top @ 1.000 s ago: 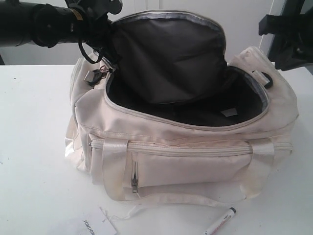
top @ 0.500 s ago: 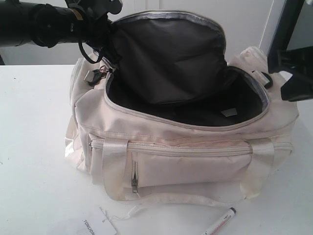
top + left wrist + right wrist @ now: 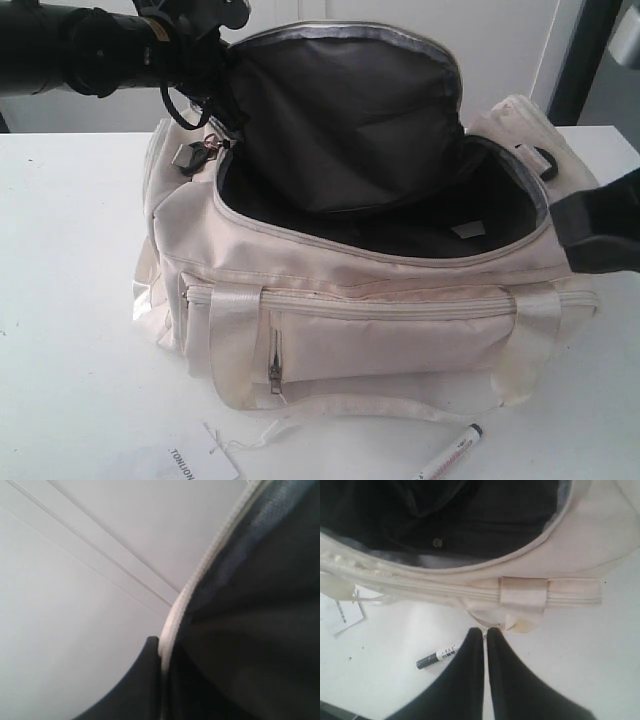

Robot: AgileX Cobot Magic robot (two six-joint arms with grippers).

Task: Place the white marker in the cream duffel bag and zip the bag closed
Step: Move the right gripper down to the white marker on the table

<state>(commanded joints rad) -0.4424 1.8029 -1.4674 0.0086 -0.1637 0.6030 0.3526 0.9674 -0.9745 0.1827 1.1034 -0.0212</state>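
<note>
The white marker (image 3: 452, 450) lies on the counter (image 3: 70, 300) in front of the cream duffel bag (image 3: 400, 335), clear of it, with its dark cap pointing away from you to the right. In the exterior view, the frame edge cuts off its lower end. A paper tag (image 3: 195, 462) sits to its left, also clipped by the frame, and a loose strap (image 3: 350, 405) trails on the counter between bag and marker.

The bag's mouth gapes wide, with the lid flap (image 3: 340, 110) standing upright at the back and the dark lining showing. Your right hand (image 3: 485, 630) hovers above bare counter just beside the front handle loop (image 3: 522, 597), fingers pressed together, with the marker off to one side of it. In the exterior view only a dark block of this hand shows, at the right edge.

Your left hand (image 3: 222, 50) is up at the flap's left edge, above the zip pull (image 3: 195, 152). Its wrist view shows one finger (image 3: 146, 680) against the pale zip tape, and that hand is shut. The bag blocks any view of the counter behind it.
</note>
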